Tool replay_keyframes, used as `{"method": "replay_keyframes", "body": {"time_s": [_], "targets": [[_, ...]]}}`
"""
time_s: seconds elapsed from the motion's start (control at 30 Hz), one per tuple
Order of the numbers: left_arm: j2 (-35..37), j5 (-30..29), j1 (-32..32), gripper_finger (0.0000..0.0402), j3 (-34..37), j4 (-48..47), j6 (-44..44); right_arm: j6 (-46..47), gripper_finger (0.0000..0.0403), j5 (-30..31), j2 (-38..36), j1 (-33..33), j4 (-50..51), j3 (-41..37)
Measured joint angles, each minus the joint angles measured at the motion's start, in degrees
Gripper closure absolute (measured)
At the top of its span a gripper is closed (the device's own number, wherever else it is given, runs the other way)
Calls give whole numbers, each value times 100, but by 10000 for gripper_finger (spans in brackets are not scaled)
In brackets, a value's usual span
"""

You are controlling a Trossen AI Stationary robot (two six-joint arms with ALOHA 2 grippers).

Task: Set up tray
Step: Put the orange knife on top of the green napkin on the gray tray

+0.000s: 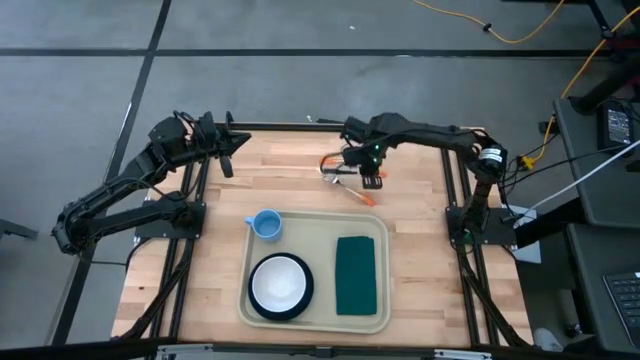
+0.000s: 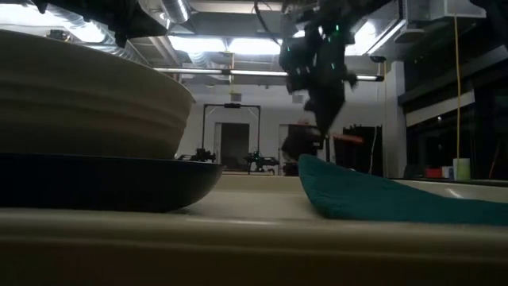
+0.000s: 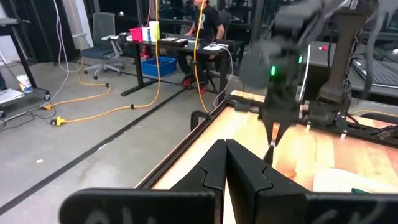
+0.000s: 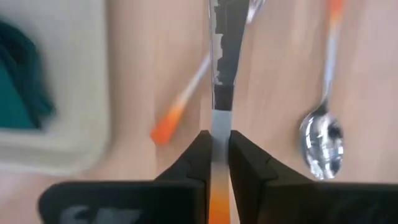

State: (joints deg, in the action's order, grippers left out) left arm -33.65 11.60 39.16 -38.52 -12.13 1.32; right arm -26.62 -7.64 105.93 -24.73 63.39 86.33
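Observation:
The beige tray (image 1: pixel 320 232) sits at the near middle of the table. It carries a blue cup (image 1: pixel 266 224), a white bowl (image 1: pixel 280 283) on a black plate (image 2: pixel 103 183), and a dark green napkin (image 1: pixel 355 275). My right gripper (image 1: pixel 372 180) is beyond the tray's far edge, shut on an orange-handled metal utensil (image 4: pixel 219 74). A spoon (image 4: pixel 320 143) and another orange-handled utensil (image 4: pixel 180 109) lie flat on the wood beside it. My left gripper (image 3: pixel 225 148) waits, shut, at the table's far left (image 1: pixel 228 150). My right gripper pinches the utensil between its two fingers on the metal shaft just ahead of the orange handle (image 4: pixel 219 121), coming from above. The metal end runs out past the fingertips and crosses over the other utensil. The orange handle (image 4: pixel 217 208) passes back between the fingers. The metal end is held clear of the table.
Bare wood lies left of the tray and along the far edge (image 1: pixel 290 150). The tray's far right corner (image 4: pixel 68 124) is close beside my right gripper. Cables and desks stand in the room beyond, where a person sits at a desk (image 3: pixel 208 25).

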Motion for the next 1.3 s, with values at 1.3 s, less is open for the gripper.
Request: {"method": "replay_keyframes", "body": {"time_s": [1.3], "targets": [[474, -5, 0, 398, 0, 444, -962, 9817, 362, 2173, -744, 4290, 379, 1313]]}}
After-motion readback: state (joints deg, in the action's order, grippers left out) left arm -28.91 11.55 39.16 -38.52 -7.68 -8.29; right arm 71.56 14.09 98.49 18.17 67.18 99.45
